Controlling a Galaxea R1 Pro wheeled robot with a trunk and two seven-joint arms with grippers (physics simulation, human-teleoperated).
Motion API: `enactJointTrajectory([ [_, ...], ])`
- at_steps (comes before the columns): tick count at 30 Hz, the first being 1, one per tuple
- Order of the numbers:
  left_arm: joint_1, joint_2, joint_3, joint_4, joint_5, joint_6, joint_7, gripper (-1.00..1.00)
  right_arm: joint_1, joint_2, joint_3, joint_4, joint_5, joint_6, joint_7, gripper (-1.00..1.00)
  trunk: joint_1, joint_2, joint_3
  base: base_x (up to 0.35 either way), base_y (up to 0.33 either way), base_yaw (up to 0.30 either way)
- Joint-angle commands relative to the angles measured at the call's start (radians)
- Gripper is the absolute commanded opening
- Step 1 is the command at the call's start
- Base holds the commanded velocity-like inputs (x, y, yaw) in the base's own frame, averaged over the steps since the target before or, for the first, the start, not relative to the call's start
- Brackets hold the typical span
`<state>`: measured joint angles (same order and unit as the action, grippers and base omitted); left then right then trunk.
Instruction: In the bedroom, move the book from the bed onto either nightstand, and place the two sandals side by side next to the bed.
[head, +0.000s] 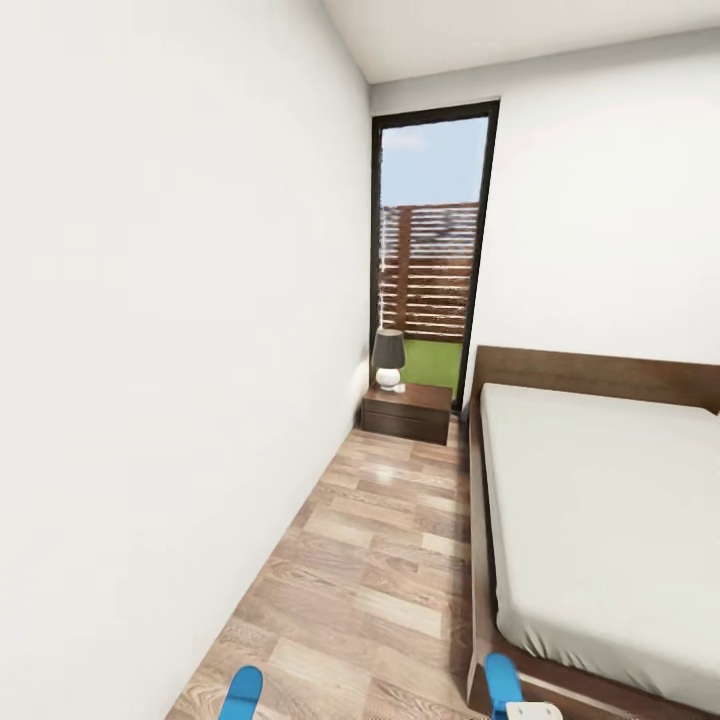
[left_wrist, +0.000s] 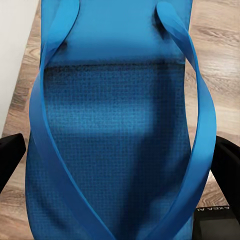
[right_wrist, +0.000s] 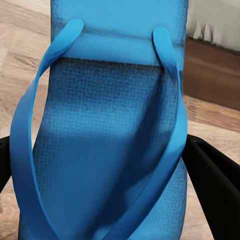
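- Blue fills both of your wrist views: each arm carries one of the two sandals, seen from close up, strap side facing the camera.
- Your left gripper (left_wrist: 117, 165) has its black fingers (left_wrist: 10, 155) at either edge of the left sandal (left_wrist: 117, 125), pinching it across the sole; wood-plank floor (left_wrist: 215, 30) shows beyond it.
- Partial white lettering reading "AXEA" sits on a separate black part at the corner of that view.
- Your right gripper (right_wrist: 107, 170) likewise clamps the right sandal (right_wrist: 107, 115) between its dark fingers (right_wrist: 215, 180), with the dark-brown bed frame behind it.
- From the head view, the tips of both sandals poke up at the near edge: one at the left (head: 241, 694), one at the right (head: 503, 683) just beside the bed (head: 600, 500).
- The bed lies on your right, its grey mattress bare in what you can see.
- A nightstand (head: 407, 411) stands at the far end of the floor strip, under the tall window (head: 430, 240), with a small dark-shaded lamp (head: 388, 358) on top.
- A white wall (head: 150, 350) runs along your left.
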<state>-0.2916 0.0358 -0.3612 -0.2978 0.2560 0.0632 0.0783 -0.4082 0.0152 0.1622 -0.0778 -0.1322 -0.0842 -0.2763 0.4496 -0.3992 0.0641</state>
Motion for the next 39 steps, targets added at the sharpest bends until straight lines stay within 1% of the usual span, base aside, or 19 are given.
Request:
enactJointTrajectory([
  [1,0.0,0.001,-0.008,-0.003,0.009,0.006,0.006,-1.0,0.0,0.0,0.008,0.001,-0.012,-0.004,0.004,-1.0,0.0,-0.001,-0.002,0.0,0.0,-0.004],
  [6,0.0,0.001,-0.008,-0.003,0.009,0.006,0.006,-1.0,0.0,-0.001,0.007,0.002,-0.011,-0.004,0.047,-1.0,0.0,-0.001,-0.009,0.0,0.0,-0.002],
  [11,0.0,0.001,-0.008,-0.003,0.009,0.006,0.006,-1.0,0.0,-0.001,0.007,0.002,-0.01,-0.004,0.058,-1.0,0.0,-0.001,-0.016,0.0,0.0,0.0],
  [18,0.0,0.001,-0.008,-0.003,0.009,0.005,0.006,-1.0,0.0,-0.001,0.007,0.001,-0.01,-0.004,0.061,-1.0,0.0,-0.001,-0.019,0.0,0.0,-0.021],
  [39,0.0,0.001,-0.008,-0.003,0.009,0.005,0.006,-1.0,0.0,-0.003,0.007,0.003,-0.01,-0.004,0.061,-1.0,0.0,-0.001,-0.043,0.0,0.0,-0.172],
])
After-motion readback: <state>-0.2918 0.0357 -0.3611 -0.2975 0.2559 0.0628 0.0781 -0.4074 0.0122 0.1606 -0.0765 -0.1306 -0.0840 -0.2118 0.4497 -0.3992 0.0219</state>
